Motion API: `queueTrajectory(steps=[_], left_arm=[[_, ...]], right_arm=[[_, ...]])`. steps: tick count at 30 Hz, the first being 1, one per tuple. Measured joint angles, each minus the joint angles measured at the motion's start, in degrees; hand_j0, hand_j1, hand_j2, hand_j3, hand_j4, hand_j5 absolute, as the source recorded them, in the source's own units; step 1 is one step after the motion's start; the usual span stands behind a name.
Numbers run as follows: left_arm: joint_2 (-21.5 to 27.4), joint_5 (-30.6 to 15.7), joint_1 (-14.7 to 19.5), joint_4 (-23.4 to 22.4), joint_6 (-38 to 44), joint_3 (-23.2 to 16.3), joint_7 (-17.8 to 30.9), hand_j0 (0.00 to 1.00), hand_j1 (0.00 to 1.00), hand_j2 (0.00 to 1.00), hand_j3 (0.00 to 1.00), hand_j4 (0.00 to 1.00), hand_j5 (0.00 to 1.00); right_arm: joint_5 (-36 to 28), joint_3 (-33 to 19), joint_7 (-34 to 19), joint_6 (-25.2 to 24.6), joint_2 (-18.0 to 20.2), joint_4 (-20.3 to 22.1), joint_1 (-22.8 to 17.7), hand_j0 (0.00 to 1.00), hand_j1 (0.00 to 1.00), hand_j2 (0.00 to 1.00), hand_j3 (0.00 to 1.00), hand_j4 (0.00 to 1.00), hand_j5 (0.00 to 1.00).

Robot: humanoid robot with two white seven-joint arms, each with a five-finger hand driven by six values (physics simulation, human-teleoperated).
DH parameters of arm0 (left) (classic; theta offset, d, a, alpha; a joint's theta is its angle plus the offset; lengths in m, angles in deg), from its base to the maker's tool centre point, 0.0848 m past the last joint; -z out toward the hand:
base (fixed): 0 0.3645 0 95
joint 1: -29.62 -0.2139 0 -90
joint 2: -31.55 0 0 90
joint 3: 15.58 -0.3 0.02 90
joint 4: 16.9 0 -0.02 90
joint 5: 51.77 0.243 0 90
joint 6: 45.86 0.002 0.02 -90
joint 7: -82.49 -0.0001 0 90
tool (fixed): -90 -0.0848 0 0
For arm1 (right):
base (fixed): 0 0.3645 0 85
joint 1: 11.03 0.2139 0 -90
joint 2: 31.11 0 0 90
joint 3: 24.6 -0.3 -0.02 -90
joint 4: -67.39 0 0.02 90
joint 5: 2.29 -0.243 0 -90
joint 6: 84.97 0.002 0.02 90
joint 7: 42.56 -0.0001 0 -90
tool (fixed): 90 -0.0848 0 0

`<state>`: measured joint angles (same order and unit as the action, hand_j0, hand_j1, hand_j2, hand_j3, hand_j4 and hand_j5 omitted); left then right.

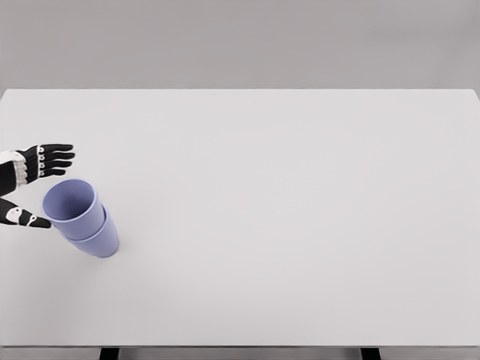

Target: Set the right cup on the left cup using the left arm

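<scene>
Two lavender-blue cups stand nested on the white table at the left: the upper cup sits inside the lower cup, and the stack leans toward the upper left. My left hand is just left of the stack, open, with its black fingers spread above the rim and its thumb below and to the left. It holds nothing and a small gap shows between the fingers and the upper cup. The right arm is out of view.
The table's front edge runs along the bottom of the picture, with two dark legs showing below it. A grey wall stands behind the far edge.
</scene>
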<state>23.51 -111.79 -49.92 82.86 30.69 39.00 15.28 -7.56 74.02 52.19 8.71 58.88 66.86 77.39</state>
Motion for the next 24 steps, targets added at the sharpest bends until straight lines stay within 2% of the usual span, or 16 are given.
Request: queueTrajectory(steps=[24], left_arm=[[0.31,0.11,-0.97,-3.12,0.16,0.02,-0.14,1.00,1.00,1.00,1.00,1.00,1.00]], right_arm=[[0.00,0.00,0.00,0.00,0.00,0.00,0.00,1.00,1.00,1.00,1.00,1.00,1.00]])
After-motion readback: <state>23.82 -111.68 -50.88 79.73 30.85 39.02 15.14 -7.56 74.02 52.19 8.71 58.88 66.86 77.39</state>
